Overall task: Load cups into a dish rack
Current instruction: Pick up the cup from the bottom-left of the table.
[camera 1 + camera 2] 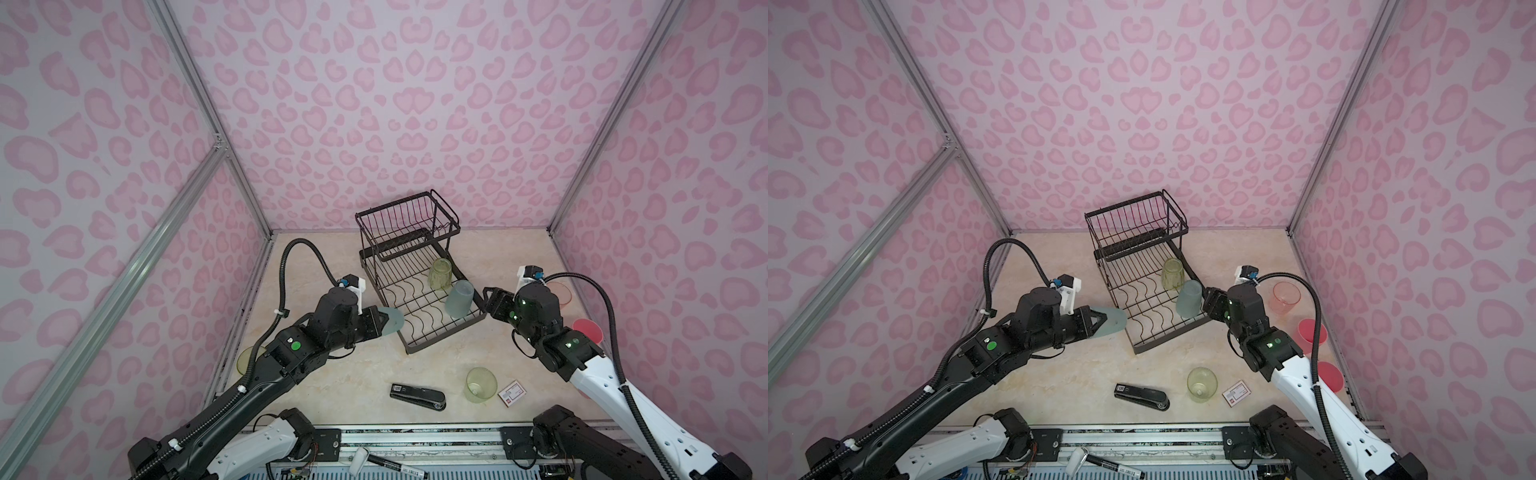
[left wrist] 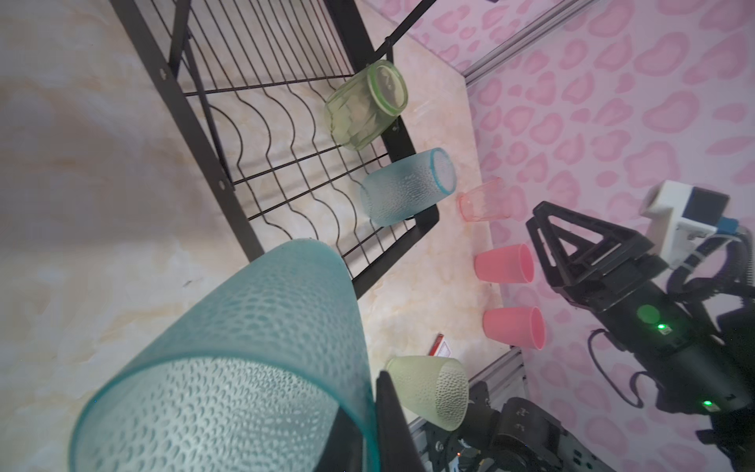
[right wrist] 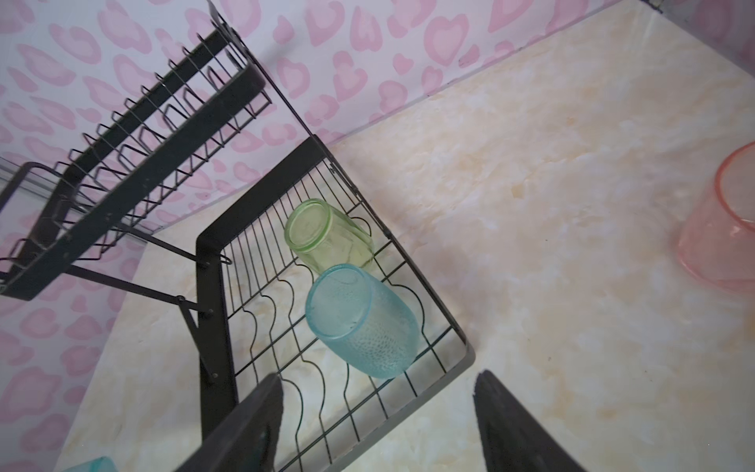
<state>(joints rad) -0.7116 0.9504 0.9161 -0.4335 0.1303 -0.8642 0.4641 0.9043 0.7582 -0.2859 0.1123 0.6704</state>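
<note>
The black wire dish rack [image 1: 446,332] [image 1: 1173,334] stands mid-table. Upside down in its lower tray are a yellow-green cup [image 1: 440,274] [image 3: 327,237] and a frosted teal cup [image 1: 459,299] [image 3: 363,323]. My left gripper [image 1: 385,321] [image 2: 367,408] is shut on the rim of another teal cup [image 1: 395,322] [image 2: 245,347], held just left of the tray. My right gripper [image 1: 486,297] [image 3: 378,388] hangs open and empty at the tray's right corner. On the table are a yellow-green cup [image 1: 481,384], a clear pink cup [image 1: 1285,297] and two opaque pink cups [image 1: 1310,334] [image 1: 1329,376].
A black stapler [image 1: 417,397] and a small card box [image 1: 512,392] lie near the front edge. Another yellow-green cup [image 1: 245,359] sits by the left wall behind my left arm. A marker [image 1: 399,463] lies on the front rail. Patterned walls close in three sides.
</note>
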